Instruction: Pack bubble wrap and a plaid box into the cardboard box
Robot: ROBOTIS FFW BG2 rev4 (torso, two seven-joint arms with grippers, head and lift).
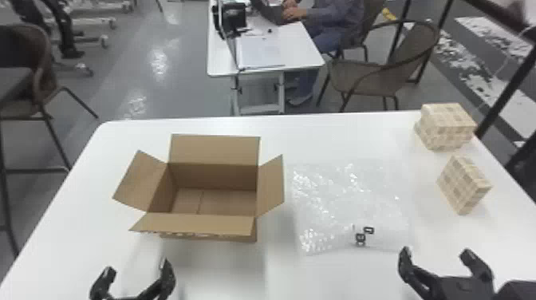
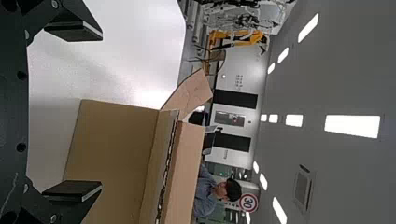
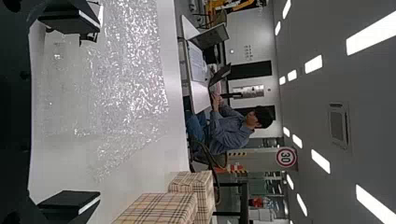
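Grey floor [image 1: 159,91] and chairs lie behind a white table [image 1: 339,139], whose near half offers plenty of room for packing.

At the left, the left gripper [image 1: 136,268] hangs over the near edge with its fingers wide apart and nothing between them. It sits just in front of the cardboard box [image 1: 215,175], probably so that it can steady the carton or help with its flaps.

The carton stands upright and empty, its four flaps folded outward, which leaves the mouth free for things to go straight down.

Beside it, to the right, the bubble wrap [image 1: 347,203] lies flat on the table. Having it so near the carton should make for a short carry, and as the lining it likely goes in first; being thin and slick, it may slide or bunch when pinched.

Next comes the right gripper [image 1: 436,253], also spread wide and empty, near the wrap's near right corner, a handy spot for a grasp.

Farthest right are two plaid boxes, the nearer one [image 1: 464,185] set at an angle and the farther one [image 1: 444,125] by the far corner, both well apart from the carton, seemingly waiting their turn.
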